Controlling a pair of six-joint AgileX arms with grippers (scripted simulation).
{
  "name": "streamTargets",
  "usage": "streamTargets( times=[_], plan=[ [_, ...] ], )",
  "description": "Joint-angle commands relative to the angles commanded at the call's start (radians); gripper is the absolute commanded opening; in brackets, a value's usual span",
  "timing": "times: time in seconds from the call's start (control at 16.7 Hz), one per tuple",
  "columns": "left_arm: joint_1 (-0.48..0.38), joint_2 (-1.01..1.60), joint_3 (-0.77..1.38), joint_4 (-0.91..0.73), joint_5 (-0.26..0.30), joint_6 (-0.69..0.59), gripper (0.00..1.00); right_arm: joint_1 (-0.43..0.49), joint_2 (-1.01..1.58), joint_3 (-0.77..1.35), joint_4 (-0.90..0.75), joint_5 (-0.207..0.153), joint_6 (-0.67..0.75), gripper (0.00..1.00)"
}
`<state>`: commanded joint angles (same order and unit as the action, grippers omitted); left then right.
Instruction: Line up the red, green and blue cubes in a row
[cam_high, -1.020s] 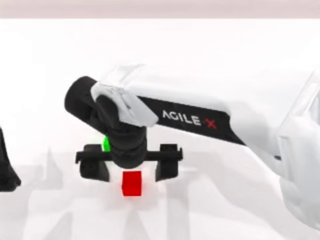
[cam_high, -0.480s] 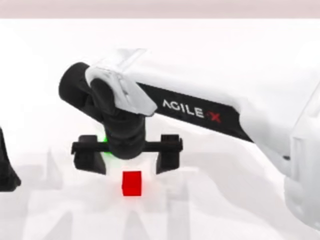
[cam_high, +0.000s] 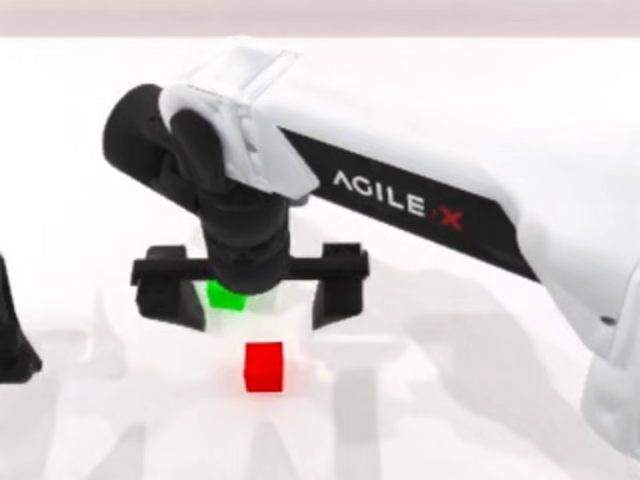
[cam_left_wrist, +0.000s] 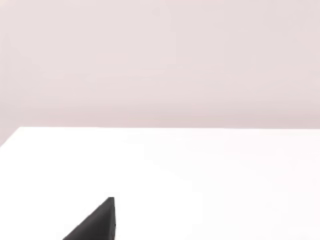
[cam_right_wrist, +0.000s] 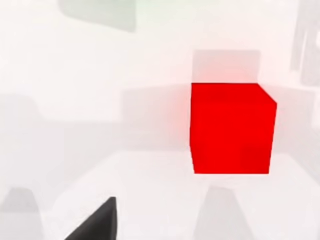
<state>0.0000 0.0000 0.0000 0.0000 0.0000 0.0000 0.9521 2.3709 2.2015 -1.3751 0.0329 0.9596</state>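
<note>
Your right gripper (cam_high: 250, 300) hangs over the table (cam_high: 480, 420) with fingers spread wide and nothing between them; its left finger (cam_high: 170, 300) and right finger (cam_high: 338, 298) stand well apart. The green cube (cam_high: 225, 295) peeks out beneath the wrist, between the fingers but nearer the left one; the wrist covers its far part, so you cannot tell whether it touches anything. At 6 o'clock from the gripper the red cube (cam_high: 264, 366) sits free on the table, clear of both fingers; the right wrist view shows it (cam_right_wrist: 231, 129) whole. No blue cube shows in any view. Your left gripper (cam_high: 15, 340) is cut off at 9 o'clock on the table's edge; you cannot tell its state.
</note>
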Motion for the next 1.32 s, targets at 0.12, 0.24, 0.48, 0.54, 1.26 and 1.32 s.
streamTargets(
  times=[0.12,0.24,0.48,0.54,1.26,1.32],
  plan=[
    [-0.002,0.007,0.007,-0.005,0.000,-0.001,1.00,-0.004,-0.010,-0.008,0.006,0.003,-0.006,1.00],
    [-0.015,0.047,0.046,-0.033,0.001,-0.009,1.00,-0.025,-0.060,-0.053,0.035,0.019,-0.034,1.00],
    [-0.063,0.225,0.214,-0.146,0.002,-0.039,1.00,-0.116,-0.286,-0.240,0.153,0.071,-0.141,1.00],
    [-0.078,0.289,0.270,-0.184,0.002,-0.049,1.00,-0.147,-0.369,-0.306,0.193,0.085,-0.176,1.00],
    [-0.314,1.415,1.089,-0.779,0.001,-0.195,1.00,-0.647,-1.664,-1.470,0.840,0.133,-0.694,1.00],
    [-0.332,1.494,1.151,-0.825,0.001,-0.206,1.00,-0.685,-1.757,-1.566,0.896,0.123,-0.733,1.00]
  ],
)
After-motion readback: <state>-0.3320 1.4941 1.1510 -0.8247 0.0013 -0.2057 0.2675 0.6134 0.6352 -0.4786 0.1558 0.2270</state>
